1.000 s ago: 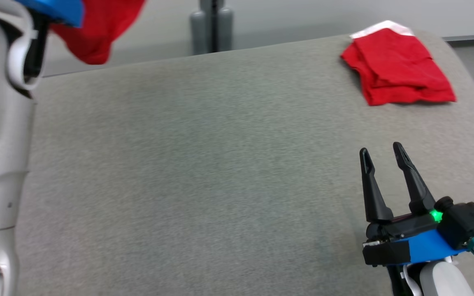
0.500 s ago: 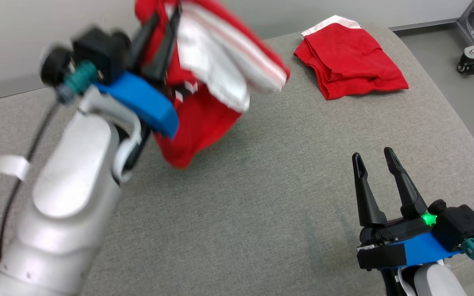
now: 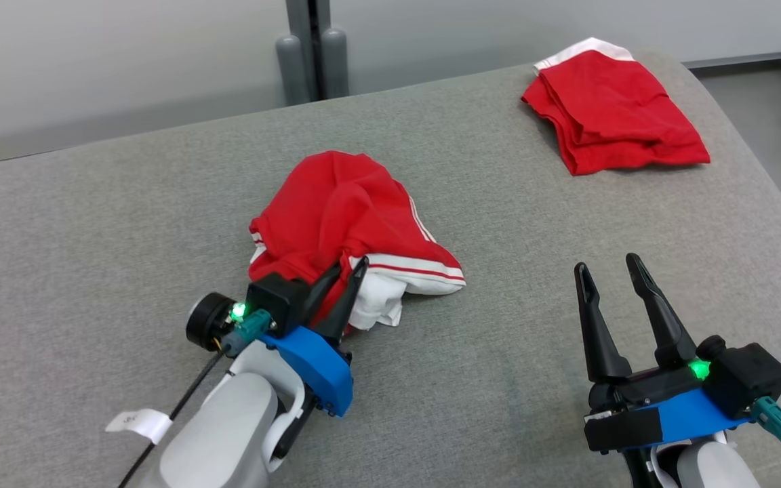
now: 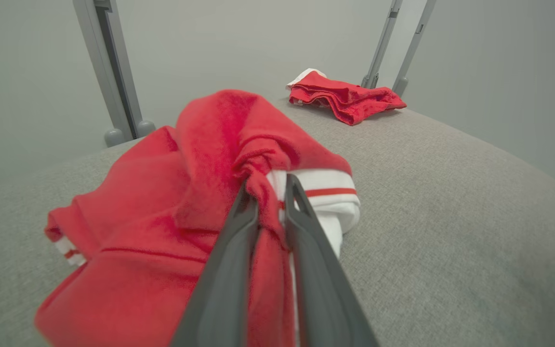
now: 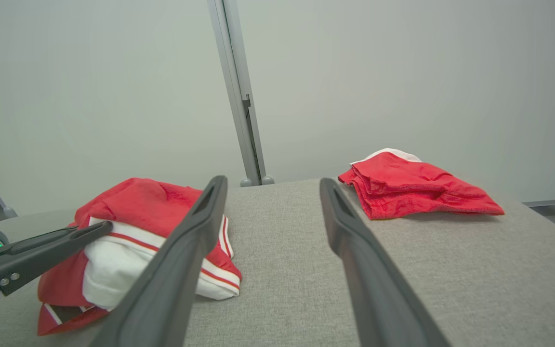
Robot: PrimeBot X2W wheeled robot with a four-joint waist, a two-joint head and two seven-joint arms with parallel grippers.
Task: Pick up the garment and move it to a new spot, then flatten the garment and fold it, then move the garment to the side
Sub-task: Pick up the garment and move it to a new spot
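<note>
A crumpled red garment (image 3: 336,210) with white bands and red stripes lies heaped near the middle of the grey table (image 3: 92,224). My left gripper (image 3: 348,271) is shut on a bunched fold at its near edge; the left wrist view shows the red cloth (image 4: 162,202) pinched between the two dark fingers (image 4: 229,260). In the right wrist view the garment (image 5: 147,202) sits at the left with the left gripper's fingers (image 5: 51,246) on it. My right gripper (image 3: 611,268) hovers open over bare table at the lower right, well apart from the garment.
A second red garment (image 3: 614,112), folded, lies at the table's far right corner, also in the left wrist view (image 4: 347,96) and right wrist view (image 5: 412,185). A grey post (image 3: 309,47) stands behind the table. The table's right edge drops to the floor (image 3: 763,102).
The left arm has swung in from the upper left and brought the garment down from the air onto the table's middle. The head camera shifted too. The right gripper has stayed open.
</note>
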